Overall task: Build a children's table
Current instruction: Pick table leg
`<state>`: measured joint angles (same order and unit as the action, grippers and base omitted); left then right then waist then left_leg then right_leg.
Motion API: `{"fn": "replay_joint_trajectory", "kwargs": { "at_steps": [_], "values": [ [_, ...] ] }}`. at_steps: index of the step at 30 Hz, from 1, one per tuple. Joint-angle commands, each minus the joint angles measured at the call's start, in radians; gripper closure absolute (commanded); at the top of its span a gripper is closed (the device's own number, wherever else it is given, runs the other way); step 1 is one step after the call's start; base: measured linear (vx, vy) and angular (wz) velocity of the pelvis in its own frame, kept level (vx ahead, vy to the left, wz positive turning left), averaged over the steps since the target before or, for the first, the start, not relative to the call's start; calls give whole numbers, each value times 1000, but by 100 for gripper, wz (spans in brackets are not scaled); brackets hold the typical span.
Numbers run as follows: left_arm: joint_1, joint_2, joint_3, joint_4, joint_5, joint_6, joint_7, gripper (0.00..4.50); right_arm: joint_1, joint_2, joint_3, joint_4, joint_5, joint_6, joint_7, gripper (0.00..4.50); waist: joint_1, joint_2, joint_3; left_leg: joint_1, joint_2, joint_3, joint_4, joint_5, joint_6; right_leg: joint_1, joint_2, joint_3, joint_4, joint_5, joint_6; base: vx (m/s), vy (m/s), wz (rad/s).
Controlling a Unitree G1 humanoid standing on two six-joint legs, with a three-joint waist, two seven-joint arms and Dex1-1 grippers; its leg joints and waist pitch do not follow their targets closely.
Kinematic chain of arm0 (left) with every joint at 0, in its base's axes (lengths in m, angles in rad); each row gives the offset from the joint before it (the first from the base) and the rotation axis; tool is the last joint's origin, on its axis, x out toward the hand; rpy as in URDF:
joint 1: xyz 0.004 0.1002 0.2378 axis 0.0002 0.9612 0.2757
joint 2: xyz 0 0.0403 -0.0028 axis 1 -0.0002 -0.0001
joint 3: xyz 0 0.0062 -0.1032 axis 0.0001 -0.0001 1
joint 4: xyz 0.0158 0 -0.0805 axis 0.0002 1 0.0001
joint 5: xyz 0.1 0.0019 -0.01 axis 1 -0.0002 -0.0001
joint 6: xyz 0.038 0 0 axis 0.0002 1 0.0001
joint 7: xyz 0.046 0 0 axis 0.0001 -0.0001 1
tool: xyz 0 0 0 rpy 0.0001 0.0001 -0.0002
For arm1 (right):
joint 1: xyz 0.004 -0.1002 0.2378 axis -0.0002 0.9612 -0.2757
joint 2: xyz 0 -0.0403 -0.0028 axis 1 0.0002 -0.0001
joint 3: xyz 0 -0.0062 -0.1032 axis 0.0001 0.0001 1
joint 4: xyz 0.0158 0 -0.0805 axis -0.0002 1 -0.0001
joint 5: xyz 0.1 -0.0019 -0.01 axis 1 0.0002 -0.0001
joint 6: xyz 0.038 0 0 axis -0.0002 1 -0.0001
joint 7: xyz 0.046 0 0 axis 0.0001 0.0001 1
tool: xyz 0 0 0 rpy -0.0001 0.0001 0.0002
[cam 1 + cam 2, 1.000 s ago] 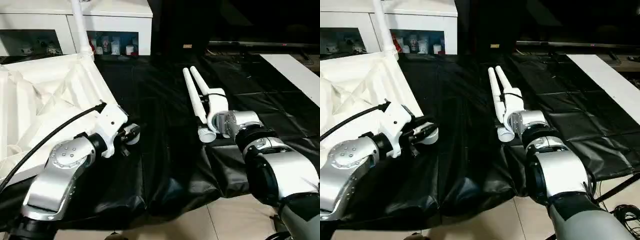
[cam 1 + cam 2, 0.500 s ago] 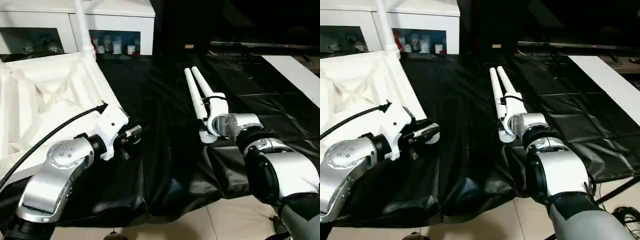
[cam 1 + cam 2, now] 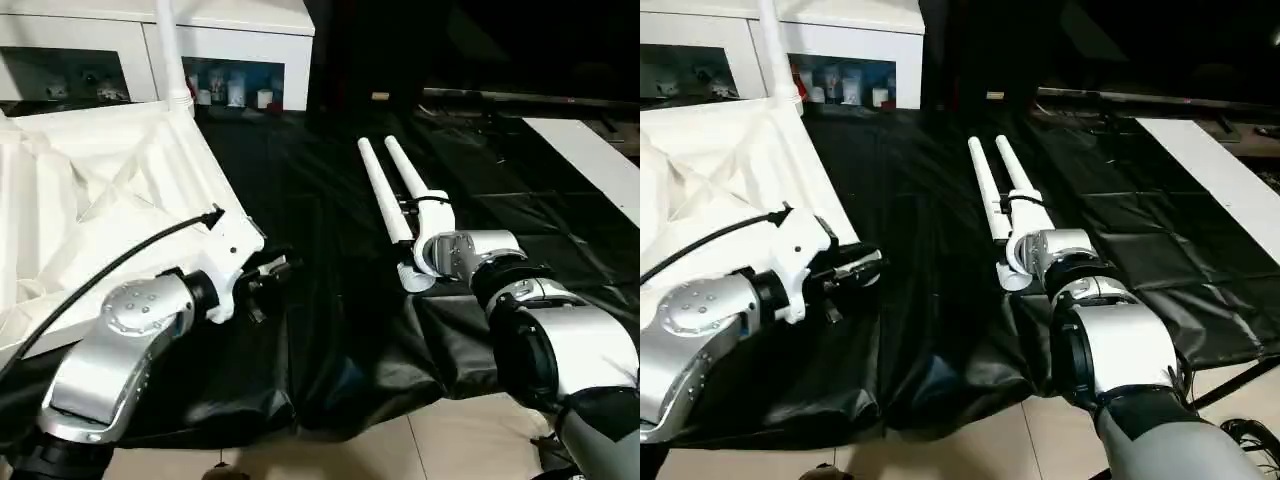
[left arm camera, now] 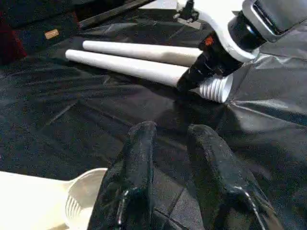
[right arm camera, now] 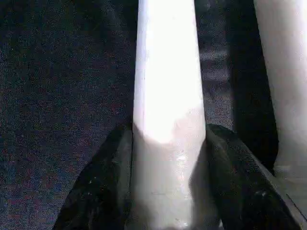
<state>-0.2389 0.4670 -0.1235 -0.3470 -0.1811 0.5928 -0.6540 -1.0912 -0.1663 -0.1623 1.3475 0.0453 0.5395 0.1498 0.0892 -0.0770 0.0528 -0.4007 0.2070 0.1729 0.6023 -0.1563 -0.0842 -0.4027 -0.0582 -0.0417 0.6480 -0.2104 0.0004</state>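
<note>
Two black fingers (image 5: 103,191) of right hand (image 5: 168,191) around one white leg (image 5: 165,86).

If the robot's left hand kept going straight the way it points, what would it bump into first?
Probably the black sheet just ahead of the left hand. If it skimmed above that, the two white legs and the right hand gripping one come next; depth is hard to judge.

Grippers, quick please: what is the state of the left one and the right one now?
Left gripper: open with a small gap, holding nothing, beside the tabletop's corner socket.
Right gripper: closed on a white table leg lying on the black sheet.
</note>
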Motion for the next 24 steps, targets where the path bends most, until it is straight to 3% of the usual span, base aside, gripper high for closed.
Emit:
{"fn": "replay_joint_trajectory", "kwargs": {
  "at_steps": [1,2,3,7,8,10,11,14,15,16,17,18,19,20,21,22,24],
  "values": [
    [0,-3,-6,-2,2,9,9,317,29,-12,-11,7,-2,11,-8,261,-2,24,-67,31,19,2,-69,-215,-77,37,-60,34,-64,-64,-168,0,0,0],
    [-8,-20,11,7,-3,1,26,317,24,-12,-29,2,13,-4,-12,261,-1,41,-67,33,19,0,-68,-219,-82,36,-60,35,-61,-62,-169,0,0,0],
    [-8,-20,11,7,-3,1,26,317,24,-12,-29,2,13,-4,-12,261,-4,33,-67,33,19,2,-68,-227,-83,36,-58,34,-64,-58,-172,0,0,0],
    [-52,-76,38,55,33,-39,119,317,-3,-6,-70,-29,60,-91,37,262,-4,27,-69,30,20,1,-67,-228,-72,41,-62,34,-65,-57,-172,0,0,0],
    [-74,-101,53,76,47,-54,168,317,-10,-4,-89,-45,84,-134,70,262,-3,21,-69,30,20,1,-67,-222,-67,41,-62,34,-66,-60,-172,0,0,0],
    [-111,-159,97,115,63,-81,273,317,-13,-1,-115,-86,125,-191,141,262,-3,22,-69,27,22,1,-66,-213,-53,44,-63,35,-66,-44,-173,0,0,0],
    [-126,-184,119,129,62,-84,313,299,-12,-1,-123,-106,140,-215,173,262,-3,14,-70,27,22,3,-65,-205,-45,46,-62,35,-66,-34,-174,0,0,0],
    [-165,-305,233,114,-108,87,355,281,51,4,-131,-301,227,-163,383,262,1,13,-72,26,20,5,-60,-139,-13,51,-62,34,-57,45,-199,0,0,0],
    [-177,-343,253,103,-167,115,355,266,132,10,-91,-475,282,-106,511,262,4,22,-74,24,20,2,-58,-111,3,54,-60,35,-54,101,-209,0,0,0],
    [-185,-366,262,98,-198,122,356,266,189,14,-61,-594,317,-70,595,262,9,12,-78,25,20,2,-54,-71,29,59,-58,35,-53,168,-206,0,0,0],
    [-194,-376,270,99,-216,123,359,239,213,12,-48,-639,333,-56,620,263,13,12,-78,26,18,1,-54,-51,43,62,-56,34,-53,198,-208,0,0,0],
    [-241,-429,310,106,-310,128,376,239,333,-1,16,-853,407,4,736,263,19,12,-77,27,16,1,-53,-25,61,63,-54,34,-56,229,-213,0,0,0],
    [-241,-429,310,106,-310,128,376,238,333,-1,16,-853,407,4,736,263,28,12,-79,31,23,-1,-53,-35,64,62,-60,34,-56,229,-224,0,0,0],
    [-241,-429,310,106,-310,128,376,239,333,-1,16,-853,407,4,736,264,25,9,-78,28,23,-1,-56,-46,63,61,-59,32,-57,205,-230,0,0,0],
    [-273,-449,335,116,-373,146,380,215,379,-14,34,-926,445,27,777,264,21,-7,-73,29,19,5,-59,-90,50,58,-58,33,-67,116,-235,0,0,0],
    [-273,-449,335,116,-373,146,380,215,379,-14,34,-926,445,27,777,264,30,-1,-73,31,23,2,-60,-109,37,59,-66,33,-67,70,-233,0,0,0],
    [-355,-477,387,149,-594,202,345,192,467,-41,49,-1075,562,100,855,264,31,1,-64,37,21,4,-63,-182,1,51,-64,36,-83,-74,-207,0,0,0]
  ]
}}
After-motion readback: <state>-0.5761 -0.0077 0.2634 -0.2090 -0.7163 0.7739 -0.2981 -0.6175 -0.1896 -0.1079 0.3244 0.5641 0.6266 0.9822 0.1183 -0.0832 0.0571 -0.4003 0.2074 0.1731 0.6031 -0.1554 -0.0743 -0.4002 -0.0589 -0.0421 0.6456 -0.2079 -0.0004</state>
